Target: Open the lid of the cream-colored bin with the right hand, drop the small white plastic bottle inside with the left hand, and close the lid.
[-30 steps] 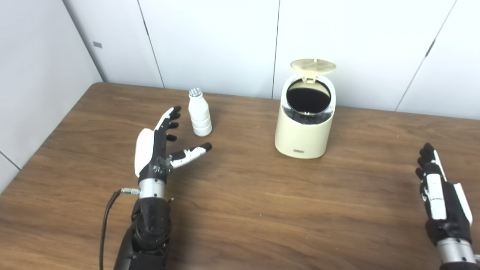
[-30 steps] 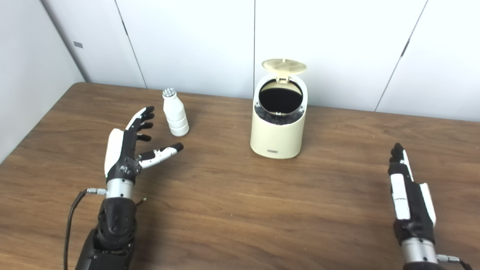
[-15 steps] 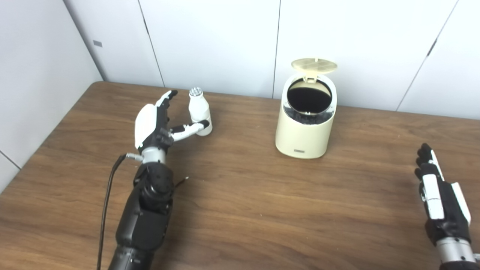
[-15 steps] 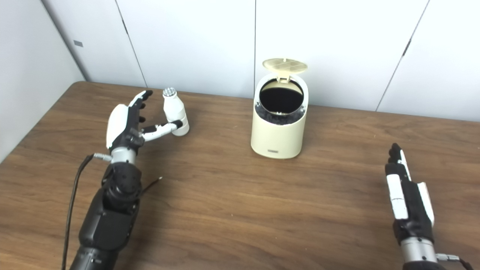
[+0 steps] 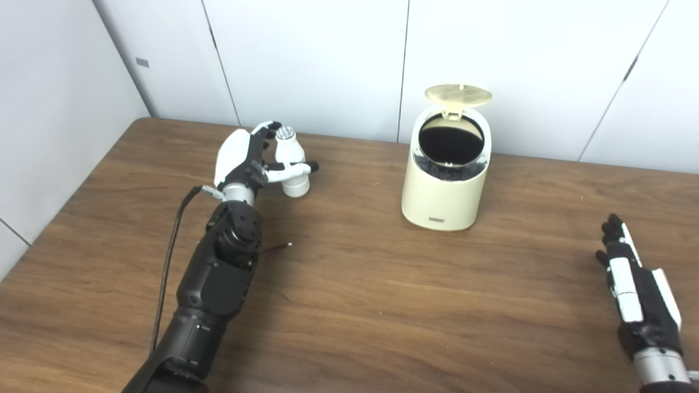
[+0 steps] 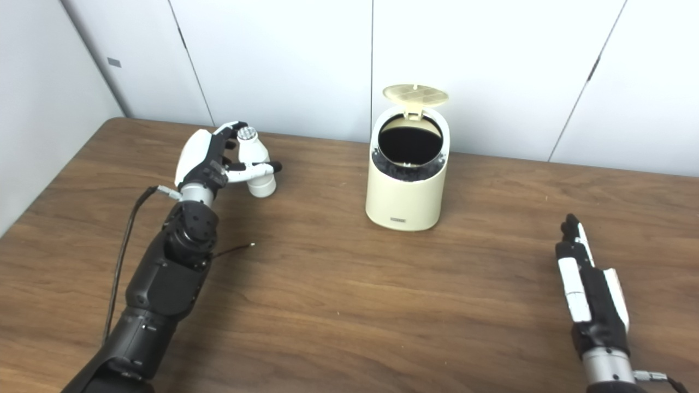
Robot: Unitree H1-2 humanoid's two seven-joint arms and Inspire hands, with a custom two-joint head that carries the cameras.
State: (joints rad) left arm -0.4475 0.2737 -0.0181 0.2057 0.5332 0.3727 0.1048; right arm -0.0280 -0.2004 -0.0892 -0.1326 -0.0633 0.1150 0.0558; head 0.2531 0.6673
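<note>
The small white plastic bottle (image 5: pixel 291 164) stands on the table at the back left. My left hand (image 5: pixel 248 158) is partly open around it, with the thumb (image 5: pixel 295 168) across its front and the fingers curled at its left and back side by the cap. The cream-colored bin (image 5: pixel 445 185) stands at the back centre. Its lid (image 5: pixel 457 94) is tipped up and the dark opening (image 5: pixel 449 143) is exposed. My right hand (image 5: pixel 636 289) is held open and empty above the table's front right, far from the bin. The same scene shows in the right eye view, with the bottle (image 6: pixel 256 164) and the bin (image 6: pixel 407 185).
The brown wooden table (image 5: pixel 355 295) meets white wall panels (image 5: pixel 317 60) just behind the bin and the bottle. A black cable (image 5: pixel 169 262) runs along my left forearm. The table's left edge (image 5: pixel 71 202) slants off to the left.
My left hand has moved forward to the bottle, and its fingers and thumb are now around it. The bottle still stands in the same spot. My right hand has barely moved.
</note>
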